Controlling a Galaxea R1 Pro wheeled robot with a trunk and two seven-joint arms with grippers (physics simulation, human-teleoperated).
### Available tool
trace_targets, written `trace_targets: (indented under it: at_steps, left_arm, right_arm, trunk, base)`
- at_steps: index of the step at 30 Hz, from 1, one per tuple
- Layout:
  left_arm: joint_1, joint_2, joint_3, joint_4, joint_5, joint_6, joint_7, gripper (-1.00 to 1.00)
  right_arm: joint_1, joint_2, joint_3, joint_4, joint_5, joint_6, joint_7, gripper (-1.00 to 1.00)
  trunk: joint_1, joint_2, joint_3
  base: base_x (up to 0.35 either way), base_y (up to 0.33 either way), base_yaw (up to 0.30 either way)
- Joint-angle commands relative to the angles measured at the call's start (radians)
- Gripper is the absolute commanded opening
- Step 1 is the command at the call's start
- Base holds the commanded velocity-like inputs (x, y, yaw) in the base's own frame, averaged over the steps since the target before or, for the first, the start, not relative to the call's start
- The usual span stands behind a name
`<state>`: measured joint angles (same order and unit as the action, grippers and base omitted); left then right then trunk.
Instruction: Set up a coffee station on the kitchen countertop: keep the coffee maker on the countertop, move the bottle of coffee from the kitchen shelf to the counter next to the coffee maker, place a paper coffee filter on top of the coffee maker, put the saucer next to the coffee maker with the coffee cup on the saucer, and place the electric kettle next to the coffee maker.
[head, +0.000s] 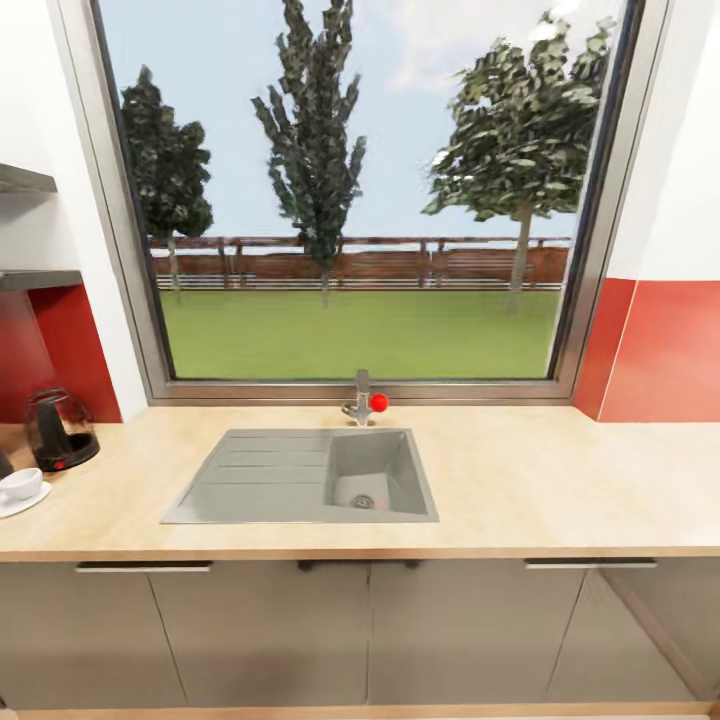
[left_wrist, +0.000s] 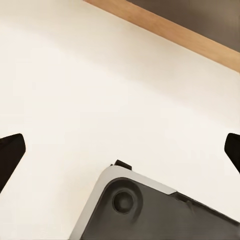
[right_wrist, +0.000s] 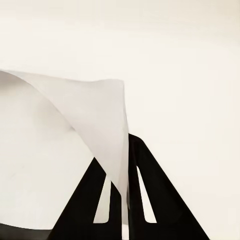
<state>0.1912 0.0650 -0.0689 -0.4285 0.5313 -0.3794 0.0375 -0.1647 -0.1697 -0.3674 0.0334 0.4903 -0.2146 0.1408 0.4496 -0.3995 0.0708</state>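
A: What takes up most of the head view?

B: A big window (head: 360, 190) with trees and grass outside, and below it the kitchen countertop (head: 520, 490), a long tan wood-grain surface. A grey sink (head: 305, 478) is set into its middle, with a tap (head: 362, 398) bearing a red knob at the back edge. Grey cabinet doors (head: 270, 630) run underneath.

A: Where are the task's things?

B: At the far left of the surface. The electric kettle (head: 58, 430), dark glass on a black base, stands near the red wall panel. Just in front of it the white coffee cup (head: 20, 484) sits on the saucer (head: 28, 502), both cut by the picture's edge. A dark kitchen shelf (head: 35, 279) sticks out of the wall above them.

A: And the grippers?

B: The right gripper (right_wrist: 122, 187) has its black jaws closed onto the paper coffee filter (right_wrist: 85, 115), a curved white sheet rising from between them. The left gripper (left_wrist: 120, 150) has its jaws wide apart, one dark tip at each side, nothing between them, over pale floor and a grey part of the robot.
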Motion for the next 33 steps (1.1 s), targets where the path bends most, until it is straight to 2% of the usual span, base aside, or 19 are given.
trace_targets:
  at_steps: [1,33]
  left_arm:
    - [0.001,0.001,-0.007,-0.001,0.007,-0.003,0.004,1.00]
    - [0.001,-0.001,-0.008,-0.001,0.007,-0.003,0.004,1.00]
  right_arm:
    - [-0.001,-0.001,-0.008,0.003,0.002,-0.005,0.005,-1.00]
    - [-0.001,-0.001,-0.009,0.003,0.002,-0.006,0.005,-1.00]
  trunk:
    - [0.000,-0.001,0.000]
    - [0.000,-0.001,0.000]
  base:
    - [0.001,0.339,0.000]
    - [0.000,0.340,0.000]
